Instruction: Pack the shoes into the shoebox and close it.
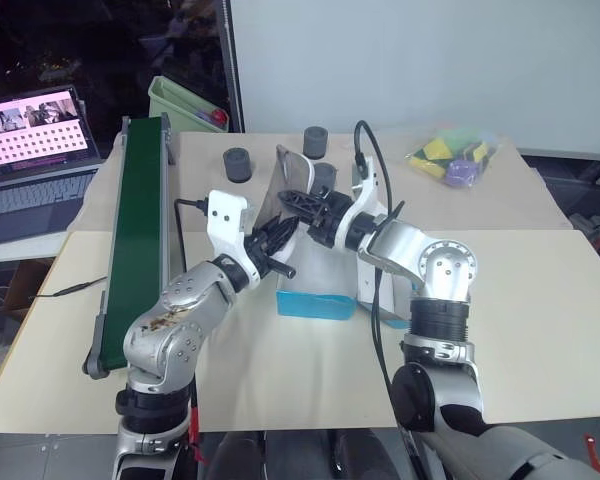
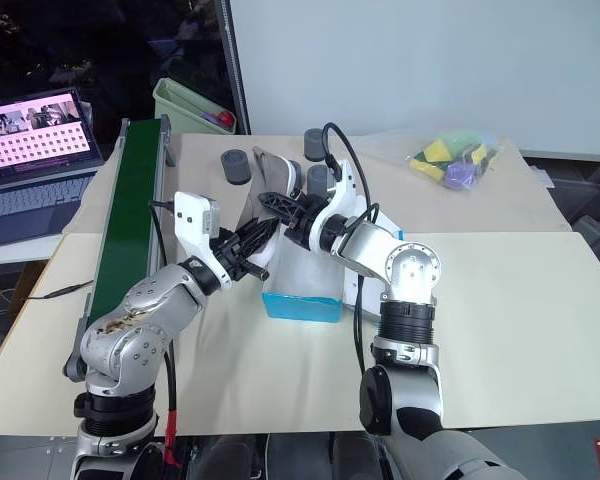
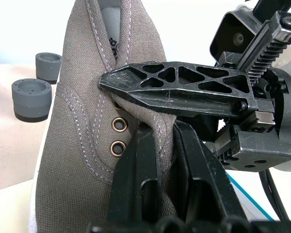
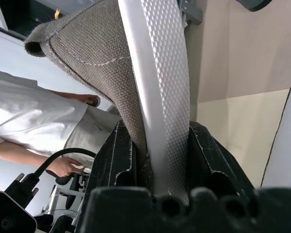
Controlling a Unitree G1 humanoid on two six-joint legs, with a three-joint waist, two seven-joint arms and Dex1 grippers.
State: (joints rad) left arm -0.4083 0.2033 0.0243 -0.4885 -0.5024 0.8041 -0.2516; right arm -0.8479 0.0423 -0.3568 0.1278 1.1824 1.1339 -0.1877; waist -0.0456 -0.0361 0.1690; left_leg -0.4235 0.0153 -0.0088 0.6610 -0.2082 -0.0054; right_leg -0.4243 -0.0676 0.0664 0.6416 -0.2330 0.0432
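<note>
While both arms meet over the table (image 1: 540,300), one grey-brown sneaker (image 1: 280,185) hangs between them, tilted up above the blue shoebox (image 1: 315,303), which sits on the table just below the grippers. The left gripper (image 1: 280,240) comes in from the left and pinches the canvas upper by the eyelets; in the left wrist view its fingers (image 3: 140,165) are pressed together on a fold of that fabric. The right gripper (image 1: 302,203) comes in from the right, level, and clamps the same sneaker from the sole side: the right wrist view shows the white textured sole (image 4: 165,87) wedged between its two black fingers (image 4: 114,160), jaws closed onto it. So the sneaker sits directly between the two grippers, gripped by both, not touching the box as far as I can tell. Small dark grey cylinders (image 1: 238,163) stand on the table behind the sneaker. A green conveyor (image 1: 140,220) runs along the left edge, a laptop (image 1: 35,150) beyond it. A bag of coloured items (image 1: 455,155) lies far right. A person in white (image 4: 34,121) shows behind in the right wrist view.
</note>
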